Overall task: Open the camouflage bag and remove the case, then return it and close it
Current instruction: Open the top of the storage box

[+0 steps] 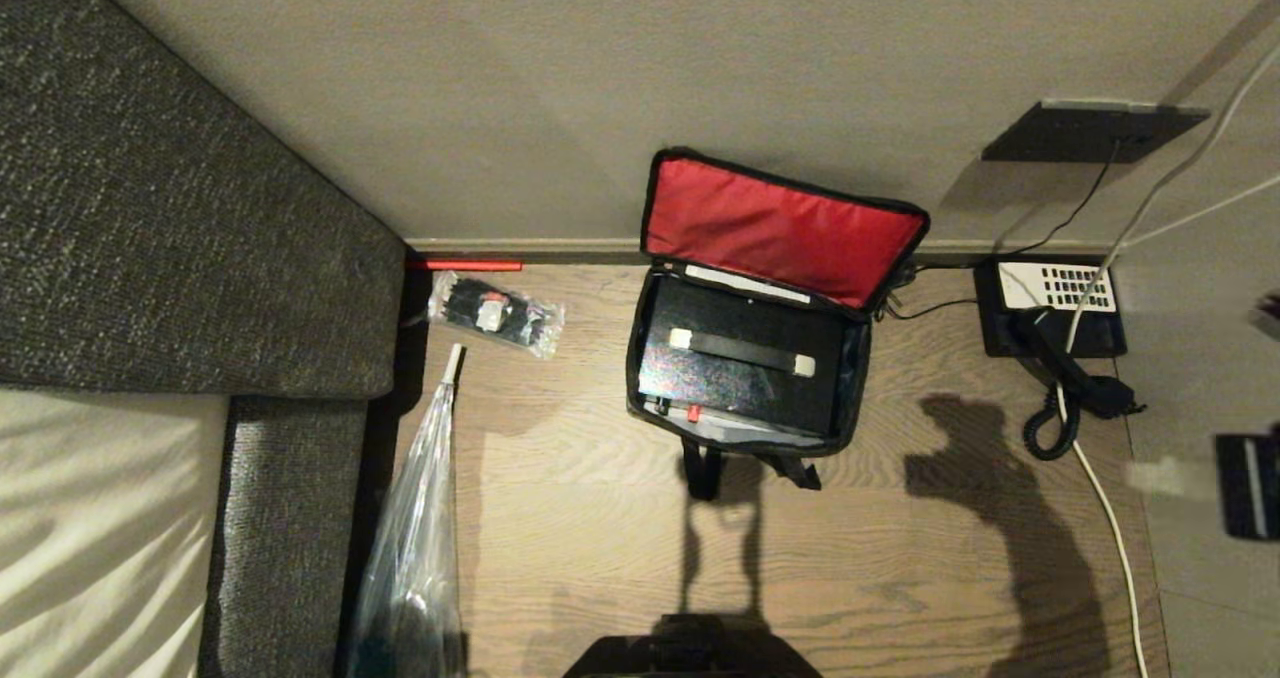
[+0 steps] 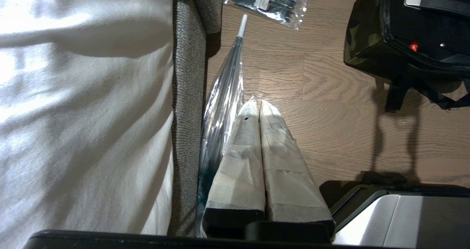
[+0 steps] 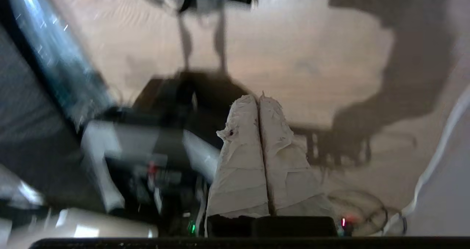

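Both end effectors are closed and empty: the left end effector (image 2: pixel 256 105) hangs above the wooden floor (image 1: pixel 900 578) beside the sofa, its taped fingers (image 2: pixel 242 146) pressed together; the right end effector (image 3: pixel 258 101) likewise has its wrapped fingers (image 3: pixel 282 161) touching, over the floor near the robot's own base, in a blurred view.

Largest item: a grey fabric sofa (image 1: pixel 180 208) with a pale cushion (image 1: pixel 90 518), occupying the robot's left.

The camouflage bag (image 1: pixel 745 353) stands on the floor against the wall (image 1: pixel 600 78), lid up and leaning on the wall, red lining showing. The case (image 1: pixel 740 358) lies flat inside the bag, filling most of its width, a small red mark at its near edge.

A clear plastic-wrapped umbrella (image 1: pixel 415 548) lies along the sofa. A black phone with white keys (image 1: pixel 1050 308) sits right of the bag, handset off and its coiled cord on the floor. A small clear packet (image 1: pixel 495 313) of black contents lies left of the bag, near the wall.
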You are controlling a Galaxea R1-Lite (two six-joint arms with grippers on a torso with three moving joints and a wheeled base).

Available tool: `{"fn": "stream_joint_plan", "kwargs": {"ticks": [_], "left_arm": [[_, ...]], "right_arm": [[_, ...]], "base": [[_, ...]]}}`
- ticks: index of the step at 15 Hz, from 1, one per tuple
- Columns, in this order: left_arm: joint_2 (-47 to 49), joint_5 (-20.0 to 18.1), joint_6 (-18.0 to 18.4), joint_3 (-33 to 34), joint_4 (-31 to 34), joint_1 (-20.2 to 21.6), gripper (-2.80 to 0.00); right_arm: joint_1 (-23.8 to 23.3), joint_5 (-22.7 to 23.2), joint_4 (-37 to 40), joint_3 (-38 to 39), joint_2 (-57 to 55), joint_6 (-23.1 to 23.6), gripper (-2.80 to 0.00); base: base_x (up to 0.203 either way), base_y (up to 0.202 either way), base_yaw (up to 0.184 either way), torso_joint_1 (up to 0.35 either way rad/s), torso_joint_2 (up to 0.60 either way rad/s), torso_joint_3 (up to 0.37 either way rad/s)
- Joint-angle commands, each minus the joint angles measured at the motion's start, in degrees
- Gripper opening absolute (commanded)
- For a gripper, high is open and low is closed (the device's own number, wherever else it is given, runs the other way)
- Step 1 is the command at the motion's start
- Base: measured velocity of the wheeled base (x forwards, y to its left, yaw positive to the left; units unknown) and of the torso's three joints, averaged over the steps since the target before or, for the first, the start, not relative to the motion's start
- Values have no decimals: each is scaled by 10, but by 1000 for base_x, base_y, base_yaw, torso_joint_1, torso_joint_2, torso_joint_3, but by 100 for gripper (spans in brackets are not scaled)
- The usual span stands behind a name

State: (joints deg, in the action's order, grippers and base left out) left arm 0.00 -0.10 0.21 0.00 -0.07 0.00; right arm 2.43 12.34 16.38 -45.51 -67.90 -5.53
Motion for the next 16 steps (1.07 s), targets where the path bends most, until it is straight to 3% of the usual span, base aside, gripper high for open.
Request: {"fn": "stream_joint_plan", "kwargs": {"ticks": [1, 6, 13, 14, 16], "left_arm": [[0, 0, 0, 0, 0, 0, -280], [0, 0, 0, 0, 0, 0, -280], [0, 0, 0, 0, 0, 0, -280], [0, 0, 0, 0, 0, 0, -280], [0, 0, 0, 0, 0, 0, -280]], "right_arm": [[17, 2, -143, -29, -230, -2, -280], [75, 6, -435, -93, -431, -42, -280], [84, -1, -534, -114, -528, -38, -280], [84, -2, -534, -114, -522, -33, 0], [83, -12, -533, -112, -523, -6, 0]], "base": [[0, 0, 0, 0, 0, 0], [0, 0, 0, 0, 0, 0], [0, 0, 0, 0, 0, 0], [0, 0, 0, 0, 0, 0], [0, 0, 0, 0, 0, 0]]}}
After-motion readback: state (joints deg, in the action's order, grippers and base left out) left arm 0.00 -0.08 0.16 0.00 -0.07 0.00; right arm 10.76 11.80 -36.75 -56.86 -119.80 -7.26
